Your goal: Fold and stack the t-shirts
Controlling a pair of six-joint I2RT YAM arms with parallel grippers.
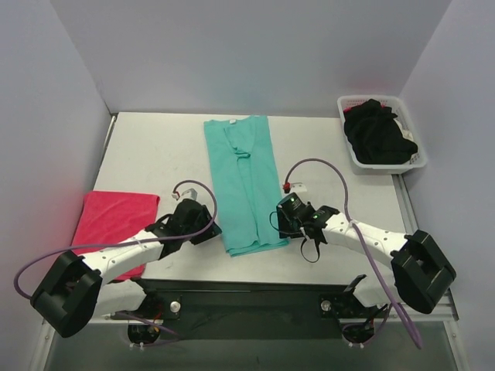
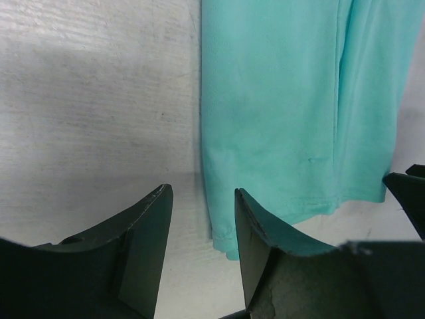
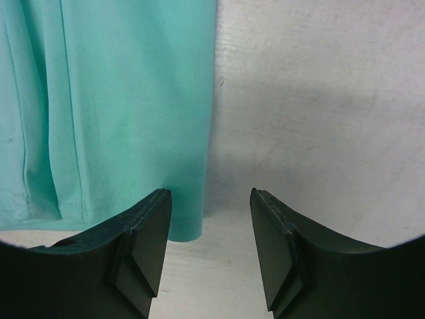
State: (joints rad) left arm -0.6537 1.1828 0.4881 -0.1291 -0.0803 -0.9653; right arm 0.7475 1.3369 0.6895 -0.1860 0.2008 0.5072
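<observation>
My left tool [image 2: 202, 199] and right tool [image 3: 210, 199], both agape and empty, flank the near hem of the teal t-shirt [image 1: 246, 185], which stretches lengthwise away.

Cloth, board and plastic
Soft, fine-knit, matt teal t-shirt [image 1: 246, 185]; white, faintly grained, smudged tabletop [image 1: 155, 151]; smooth white slotted plastic basket [image 1: 387, 168].

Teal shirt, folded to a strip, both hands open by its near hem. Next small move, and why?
The left hand and right hand hang open and empty at the near hem corners of the teal shirt, a flat long strip. Probably lower both onto those corners and pinch.
</observation>
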